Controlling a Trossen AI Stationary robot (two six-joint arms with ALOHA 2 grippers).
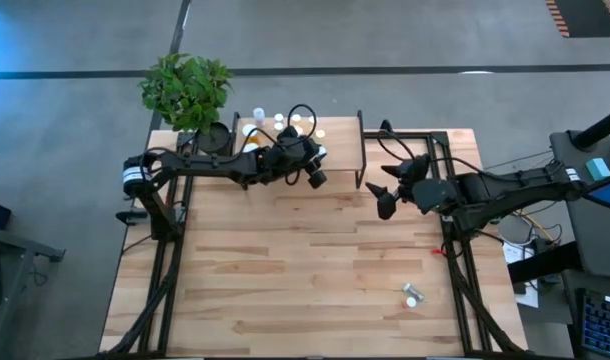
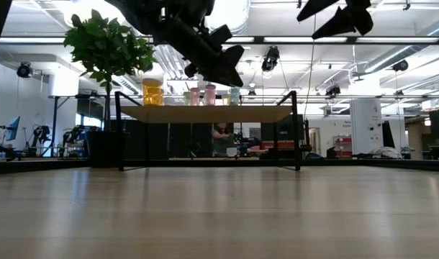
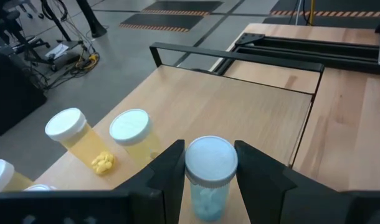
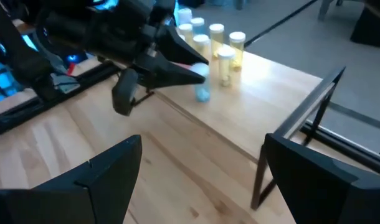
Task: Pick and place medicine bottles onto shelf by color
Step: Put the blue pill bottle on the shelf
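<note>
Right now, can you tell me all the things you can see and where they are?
Teal bottle: one, pale teal with white cap, held over the shelf by the left gripper.
Yellow bottles: at least two, white caps, standing on the shelf.
Other bottles: several, pinkish and pale, on the shelf; exact count unclear.
Loose bottle: one, white cap, lying on the table at the near right.
Shelf: one, light wood on black legs, at the table's back.
Plant: one, green, back left corner.
Table: one, light wood.
Left gripper: closed on the teal bottle.
Right gripper: open, waiting beside the shelf.
</note>
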